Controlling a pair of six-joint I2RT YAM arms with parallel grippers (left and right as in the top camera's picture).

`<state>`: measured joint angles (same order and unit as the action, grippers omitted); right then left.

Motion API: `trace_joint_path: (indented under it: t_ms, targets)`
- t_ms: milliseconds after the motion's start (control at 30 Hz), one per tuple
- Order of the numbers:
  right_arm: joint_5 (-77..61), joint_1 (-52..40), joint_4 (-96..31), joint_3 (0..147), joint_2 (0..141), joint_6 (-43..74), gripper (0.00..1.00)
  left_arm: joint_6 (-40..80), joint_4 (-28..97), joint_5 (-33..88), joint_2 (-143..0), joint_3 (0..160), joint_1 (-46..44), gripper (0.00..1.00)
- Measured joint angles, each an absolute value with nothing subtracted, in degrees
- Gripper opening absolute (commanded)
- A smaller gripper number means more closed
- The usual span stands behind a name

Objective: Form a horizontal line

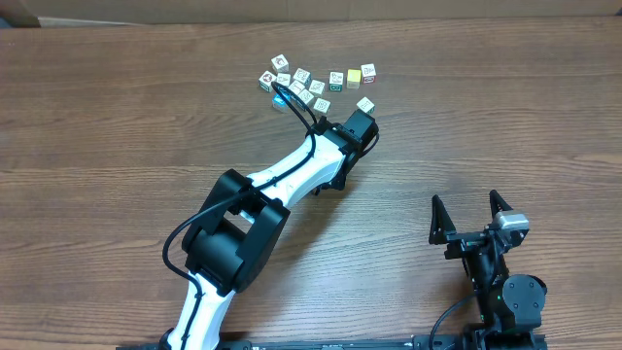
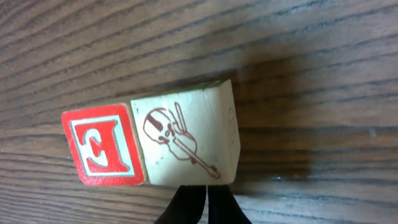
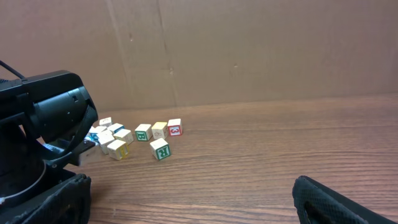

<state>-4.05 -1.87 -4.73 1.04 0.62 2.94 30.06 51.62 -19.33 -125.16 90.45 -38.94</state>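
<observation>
In the left wrist view a red-and-white cube with the letter E sits flush against a pale cream cube that bears a violin drawing. My left gripper is shut, and its black fingertips touch the cream cube's near edge without holding anything. From overhead the horizontal line, these two cubes, is hidden under my left arm; beyond it is a short row of three other cubes, with another red-and-white one at its right end. My left arm's black wrist hangs just in front of it, fingertips hidden. My right gripper stands open and empty at the near right.
An irregular bunch of white, yellow and blue-edged cubes lies left of the row. A lone green-lettered cube sits between the row and the left wrist. A cardboard wall backs the table.
</observation>
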Motion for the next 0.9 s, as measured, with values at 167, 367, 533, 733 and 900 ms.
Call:
trace_joint_path:
  t_ms: [167, 367, 533, 733, 900]
  targets:
    - [-4.1, -1.8, -4.7, 1.0, 0.6, 2.9, 1.0, 30.1, 52.4, -16.2, -124.9, 90.5, -38.7, 0.04]
    - [-4.1, -1.8, -4.7, 1.0, 0.6, 2.9, 1.0, 30.0, 52.4, -10.3, -124.9, 91.6, -38.6, 0.04]
    - [-4.0, -1.8, -4.8, 1.0, 0.6, 2.9, 1.0, 30.0, 51.2, -5.9, -124.9, 92.9, -38.6, 0.04]
    - [-4.1, -1.9, -4.7, 1.0, 0.6, 2.9, 1.0, 30.0, 45.2, -4.5, -124.9, 95.0, -38.6, 0.04]
    - [-4.0, -1.9, -4.7, 1.0, 0.6, 2.9, 1.0, 32.5, 42.4, -6.5, -124.9, 95.0, -38.6, 0.04]
